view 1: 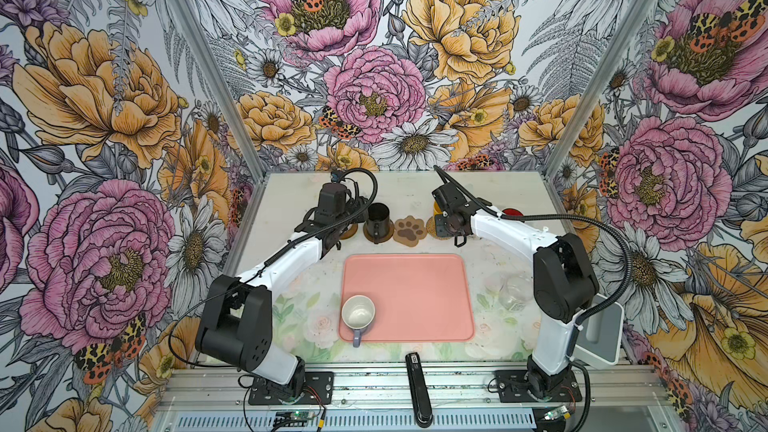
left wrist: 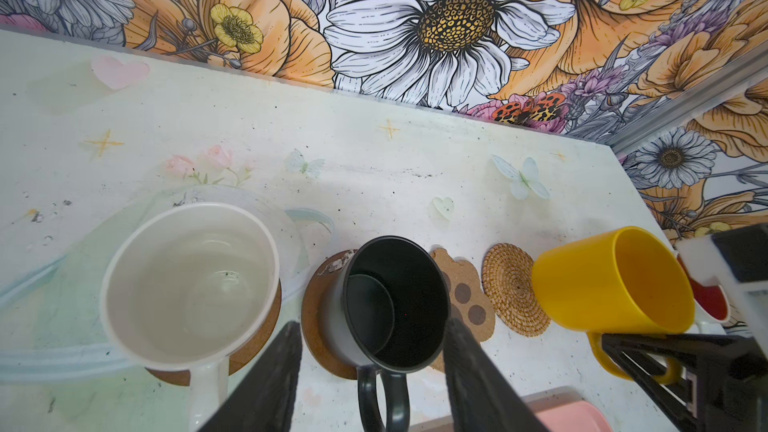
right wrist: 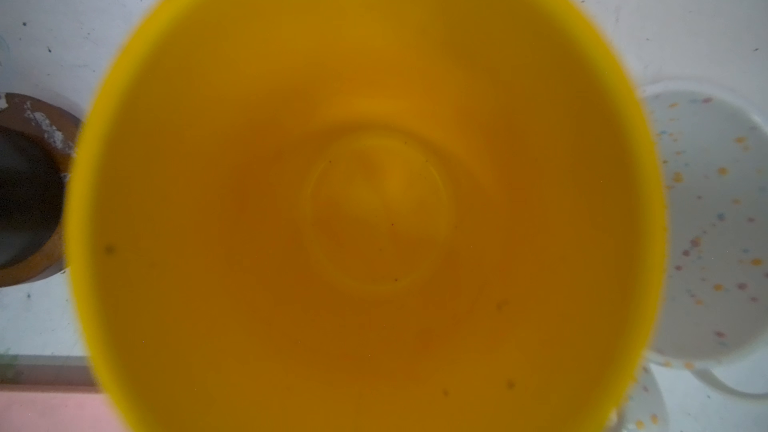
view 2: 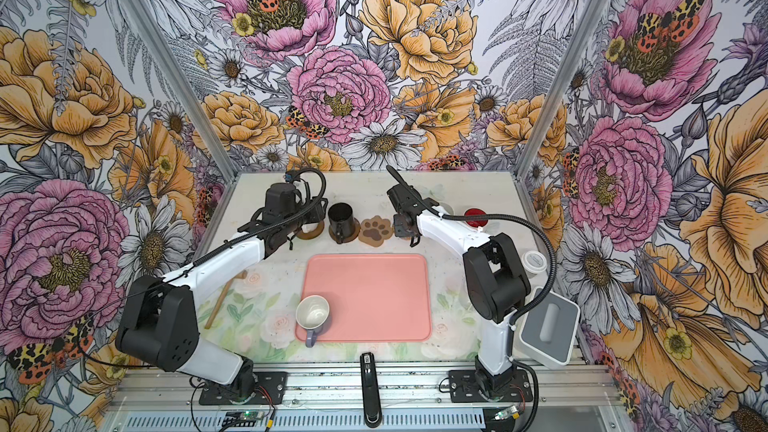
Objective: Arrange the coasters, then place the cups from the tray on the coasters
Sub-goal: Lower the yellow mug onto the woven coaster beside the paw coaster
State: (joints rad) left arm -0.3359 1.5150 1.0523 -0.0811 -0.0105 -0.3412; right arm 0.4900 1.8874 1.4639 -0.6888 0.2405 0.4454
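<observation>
We count six cups. One, the lavender mug (view 1: 358, 314) with a glossy white inside, stands alone on the tray (view 1: 424, 284). The tray is a smooth salmon-pink rectangle with rounded corners and a low rim. The mug sits at its 7 o'clock corner.

The other five cups stand in a row on the worktop (view 1: 415, 189), at 12 o'clock from the tray:
- the white mug (left wrist: 189, 284)
- the black mug (left wrist: 395, 305)
- the yellow mug (left wrist: 611, 280)
- the red-lined mug (left wrist: 706, 299)
- the speckled mug (right wrist: 715, 222)

We can count four coasters:
- The plain brown disc (left wrist: 259, 342) is round with a cork-like edge and lies under the white mug.
- The chipped brown disc (left wrist: 318, 317) is flaked white at its rim and lies under the black mug.
- The paw coaster (left wrist: 467, 297) is tan with darker pads and bare.
- The golden woven round (left wrist: 513, 288) is coiled fibre and bare.

There are two hands. The left hand (left wrist: 372, 338) is spread, with its black fingers raised just to the left of the black mug, not touching it. The right hand (left wrist: 623, 349) pinches the yellow mug's handle. That mug is tilted, over the golden woven round. We cannot tell whether its base touches anything.

Around the tray we count one of each:
- a clear glass jar (view 1: 515, 290) at 3 o'clock
- a flat black bar (view 1: 417, 384) at 6 o'clock
- a wooden stick (view 2: 224, 297) at 9 o'clock
- a white-lidded paper cup (view 2: 534, 261) towards 2 o'clock
</observation>
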